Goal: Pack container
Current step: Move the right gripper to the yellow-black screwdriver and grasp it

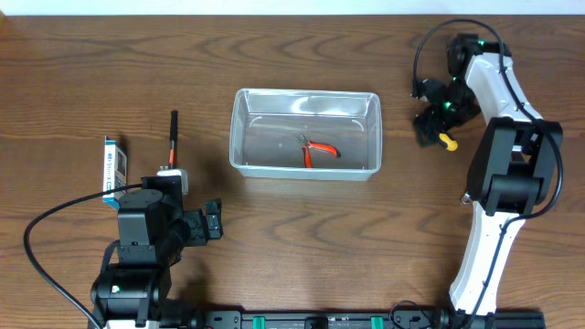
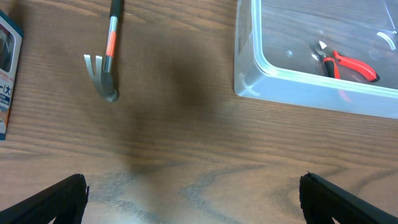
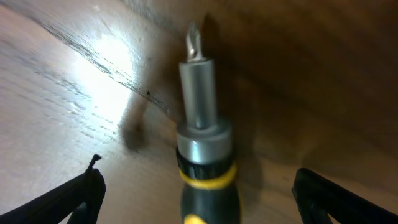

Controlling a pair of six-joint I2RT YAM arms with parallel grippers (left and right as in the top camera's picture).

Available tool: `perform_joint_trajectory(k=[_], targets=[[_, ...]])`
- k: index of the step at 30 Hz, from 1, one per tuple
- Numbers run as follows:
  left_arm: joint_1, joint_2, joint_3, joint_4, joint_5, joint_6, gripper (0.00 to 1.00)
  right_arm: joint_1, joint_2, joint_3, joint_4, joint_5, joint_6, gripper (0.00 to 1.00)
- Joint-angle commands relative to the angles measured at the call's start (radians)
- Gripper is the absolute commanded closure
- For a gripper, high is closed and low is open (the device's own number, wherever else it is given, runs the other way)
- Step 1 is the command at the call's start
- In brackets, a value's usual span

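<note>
Now we are picking up the screwdriver (image 3: 202,134) at upper right. Our right gripper (image 3: 199,186) is straddling it, fully spread and gripping nothing. Closing comes next, then carrying to the container (image 1: 306,174).

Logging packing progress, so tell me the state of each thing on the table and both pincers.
container: lidless, holds only pliers.
pliers: lying inside container.
hammer: lying on table, unpacked.
blue-and-white box: lying on table.
screwdriver: unpacked, not gripped.
left pincer: open, empty.
right pincer: open, straddling screwdriver.
</note>
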Motion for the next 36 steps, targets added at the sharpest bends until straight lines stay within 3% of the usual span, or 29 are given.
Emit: perform_joint_trajectory(k=[1, 13, 23, 32, 36], targets=[[0.005, -0.002, 0.019, -0.002, -0.008, -0.009, 0.02, -0.001, 0.002, -0.048, 0.031, 0.000, -0.007, 0.03], [0.005, -0.002, 0.019, -0.002, -0.008, -0.009, 0.02, -0.004, 0.002, -0.088, 0.063, 0.000, 0.024, 0.16], [0.005, -0.002, 0.019, -0.002, -0.008, -0.010, 0.02, -0.007, 0.002, -0.089, 0.053, -0.001, 0.023, 0.39], [0.005, -0.002, 0.019, -0.002, -0.008, -0.010, 0.02, -0.006, 0.002, -0.089, 0.055, -0.002, 0.024, 0.48], [0.005, -0.002, 0.019, -0.002, -0.008, -0.010, 0.02, -0.006, 0.002, -0.089, 0.056, -0.002, 0.023, 0.56]])
